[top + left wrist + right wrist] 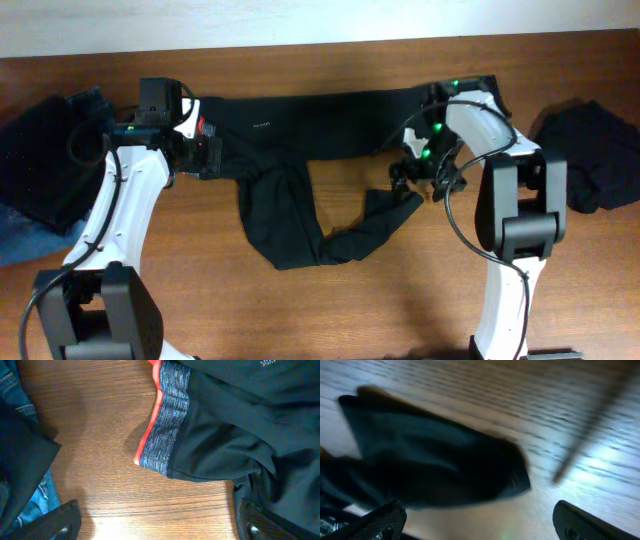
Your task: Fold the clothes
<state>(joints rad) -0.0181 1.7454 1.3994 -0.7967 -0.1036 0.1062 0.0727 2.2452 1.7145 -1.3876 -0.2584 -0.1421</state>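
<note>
The clothes are black trousers spread over the wooden table. One leg lies stretched along the back, and the other curls forward to a crumpled end. In the left wrist view the grey waistband with its red-orange trim lies just ahead of my left gripper. That gripper is open, with only bare wood between its fingertips. It hovers at the trousers' left end. My right gripper is open too, just above the table, with the blurred black leg end in front of it. In the overhead view it is beside that leg end.
A heap of dark cloth and blue denim jeans lies at the table's left edge, also showing in the left wrist view. Another black garment sits at the far right. Bare wood runs along the front.
</note>
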